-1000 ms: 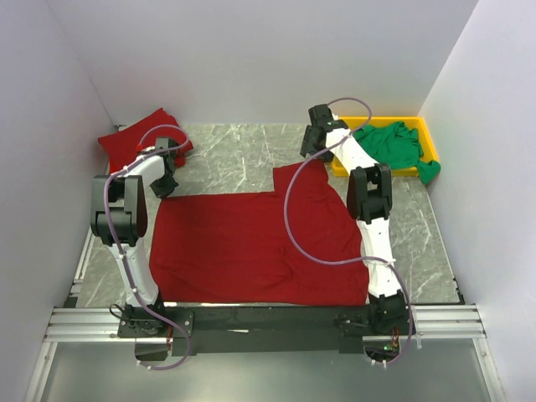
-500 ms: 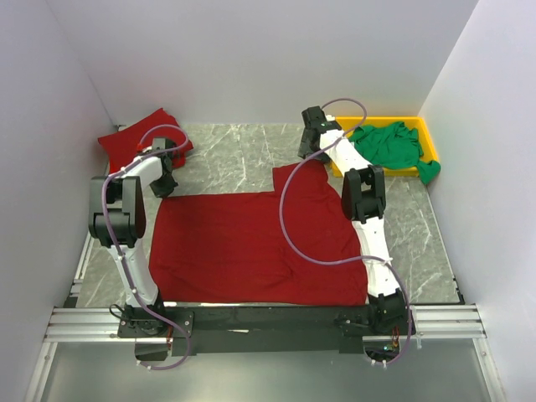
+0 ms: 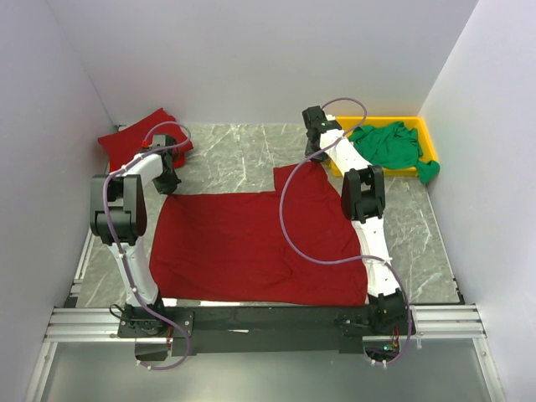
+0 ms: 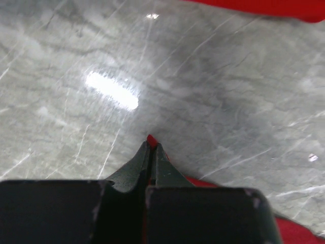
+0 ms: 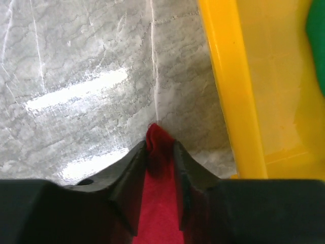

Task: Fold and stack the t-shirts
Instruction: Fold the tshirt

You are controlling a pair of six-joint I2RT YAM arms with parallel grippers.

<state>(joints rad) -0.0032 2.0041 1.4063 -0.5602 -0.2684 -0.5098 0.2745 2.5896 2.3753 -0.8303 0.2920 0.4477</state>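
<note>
1. One spread red t-shirt covers most of the near worktop. It lies flat apart from a few creases, and each hand is at one of its far corners. The main risk is a crooked fold: if the hands carry the corners at unequal height or pace, the cloth skews or bunches.
2. The yellow tray stands at the far right, just beside the corner the right hand is closing on. A lift that drifts rightward could knock its rim or drag cloth over it.
3. The green t-shirt lies crumpled in the tray, with part hanging over the right end. A jolt to the tray could spill more of it.
4. The folded red t-shirt sits in the far left corner, near the left arm. A wide swing could shove it out of shape.
5. The right hand is closing on a bunched fold of the far right corner, and cloth fills the gap between its fingers. I cannot tell how firm the pinch will be, and a loose one would drop the corner mid-fold.
6. The left hand is clenched on the very tip of the far left corner. Only a sliver of red shows, and so thin a bite could slip free on lifting.
</note>
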